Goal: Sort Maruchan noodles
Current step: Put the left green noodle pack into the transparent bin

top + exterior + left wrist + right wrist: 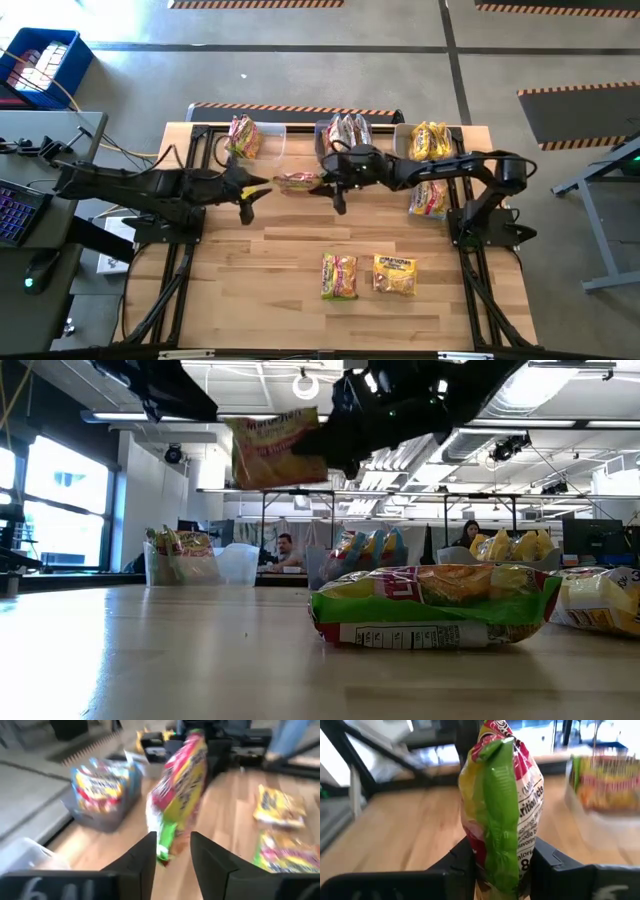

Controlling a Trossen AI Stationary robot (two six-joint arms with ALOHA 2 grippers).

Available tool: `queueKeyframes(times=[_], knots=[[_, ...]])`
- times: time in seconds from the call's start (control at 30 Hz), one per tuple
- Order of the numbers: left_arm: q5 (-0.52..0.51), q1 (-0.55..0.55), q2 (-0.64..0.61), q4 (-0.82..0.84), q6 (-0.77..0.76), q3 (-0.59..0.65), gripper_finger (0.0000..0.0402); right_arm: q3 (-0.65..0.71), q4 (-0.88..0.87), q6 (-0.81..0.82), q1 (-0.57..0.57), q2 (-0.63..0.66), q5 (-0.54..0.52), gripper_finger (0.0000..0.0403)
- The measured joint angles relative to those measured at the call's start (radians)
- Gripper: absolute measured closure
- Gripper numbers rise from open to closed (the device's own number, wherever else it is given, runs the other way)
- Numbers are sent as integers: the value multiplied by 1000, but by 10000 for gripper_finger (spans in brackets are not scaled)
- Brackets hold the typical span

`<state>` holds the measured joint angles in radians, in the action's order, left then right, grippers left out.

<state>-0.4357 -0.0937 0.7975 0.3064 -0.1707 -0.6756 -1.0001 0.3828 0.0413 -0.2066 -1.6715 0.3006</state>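
A Maruchan noodle packet [297,181], yellow with red and green print, hangs in the air between my two grippers, above the far half of the table. My right gripper [326,184] comes from the table's right and is shut on it. My left gripper [258,187] comes from the left and is open, with the packet's green end [162,851] just beyond its fingertips. Three more packets lie flat on the wood, two near the front [339,275] [394,275] and one at the right [428,198]. My right gripper pinches the packet's two flat faces [520,862] between its two fingers, at the end toward the table's right. The fingers come nearly level from the right. The packet stands on edge, lifted clear of the table [275,450]. My left gripper: I cannot tell whether its open fingers touch the packet.
Three clear bins stand along the far edge, each with packets inside: left [256,140], middle [345,131], right [432,140]. Black arm frames run down both table sides. Bare wood lies at the centre and front left.
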Motion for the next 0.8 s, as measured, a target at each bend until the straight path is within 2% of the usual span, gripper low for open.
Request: queueKeyframes(times=[0.1,0.2,0.5,0.7,0.8], knots=[[39,0,57,123,-16,-82,270,-50,-149,-41,-2,-11,-5,308],[74,0,128,188,-16,-166,246,-82,-201,-61,9,-39,-4,308],[114,3,366,378,82,-393,181,-104,-208,-95,51,-66,-3,308],[200,28,499,431,95,-509,162,-103,-197,-120,81,-66,-6,308],[210,55,553,464,96,-551,158,-103,-183,-131,91,-66,-8,308]])
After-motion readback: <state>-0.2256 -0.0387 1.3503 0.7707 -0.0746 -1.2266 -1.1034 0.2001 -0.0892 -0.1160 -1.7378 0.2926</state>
